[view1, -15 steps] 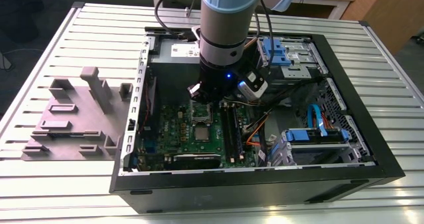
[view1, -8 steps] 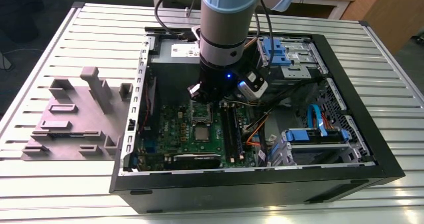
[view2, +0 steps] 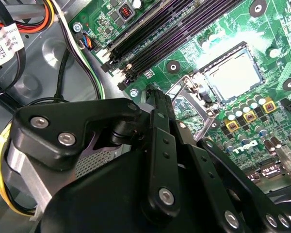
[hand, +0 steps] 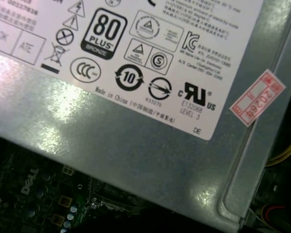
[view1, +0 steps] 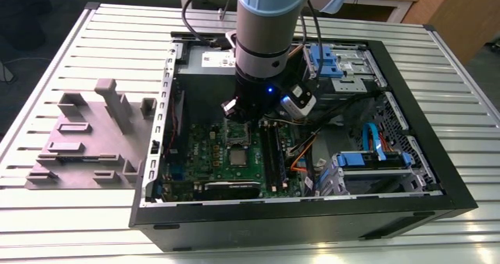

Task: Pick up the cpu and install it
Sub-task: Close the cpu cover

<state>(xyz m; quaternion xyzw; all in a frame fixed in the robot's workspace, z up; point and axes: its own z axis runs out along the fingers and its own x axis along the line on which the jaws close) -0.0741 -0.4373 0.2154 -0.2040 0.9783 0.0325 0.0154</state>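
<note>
While the slatted table [view1: 117,41] carried the open computer case [view1: 312,217], the green motherboard [view1: 215,156] lay on the case floor and the gripper [view1: 239,119] hung over the raised socket frame [view2: 184,109], shut, though whether it gripped anything was impossible to tell; the cpu [view2: 231,75] sat apart in its socket, seemingly placed, with the frame not yet closed
</note>
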